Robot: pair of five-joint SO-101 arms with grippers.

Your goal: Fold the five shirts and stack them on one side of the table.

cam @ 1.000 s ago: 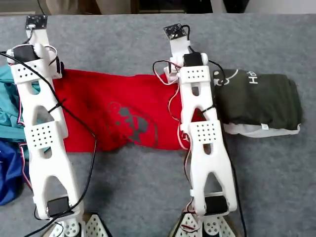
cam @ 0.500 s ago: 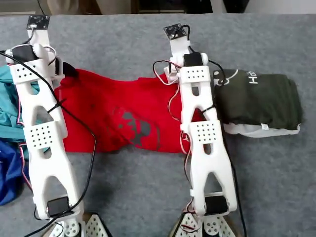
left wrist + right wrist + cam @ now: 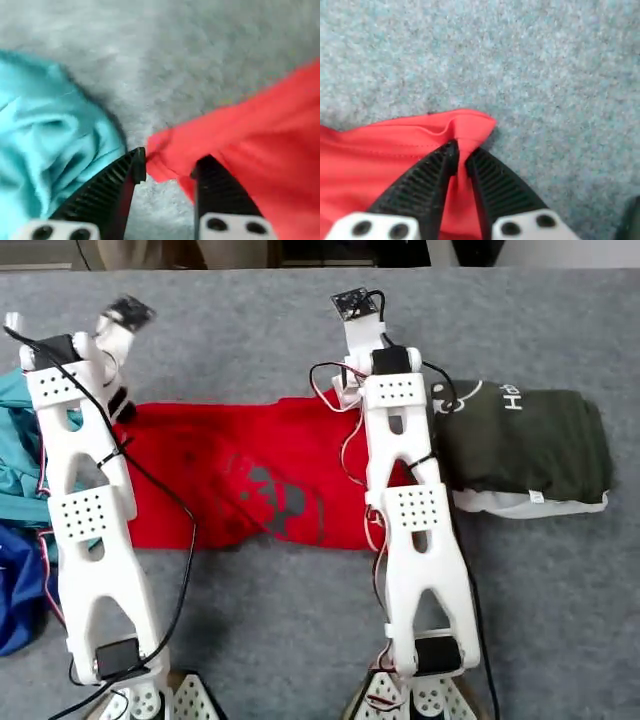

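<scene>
1. Busy round the edges here. A teal shirt is bunched at the left edge of the table. A blue shirt is heaped just beside it, nearer the arm bases. Over on the right, a folded dark green shirt sits on top of a folded white shirt.
2. In the middle, the red shirt lies spread out, print up, running from one arm across to the other.
3. Now the blockers. The right arm lies straight across the red shirt's right end and hides where it meets the dark green shirt. The left arm covers the red shirt's left edge and part of the teal shirt.
4. Left wrist view, up close: the left claw has its jaws apart, with a corner of the red shirt between them. The teal shirt is just beside it, with a wedge of bare table between the two.
5. Right wrist view: the right claw has its jaws together, pinching a puckered corner of the red shirt low over the table. From above, the arm's own body covers that pinch.
6. The surface is grey and felt-like. Past the table's far edge there is only a dark strip of room, too little to make out.
</scene>
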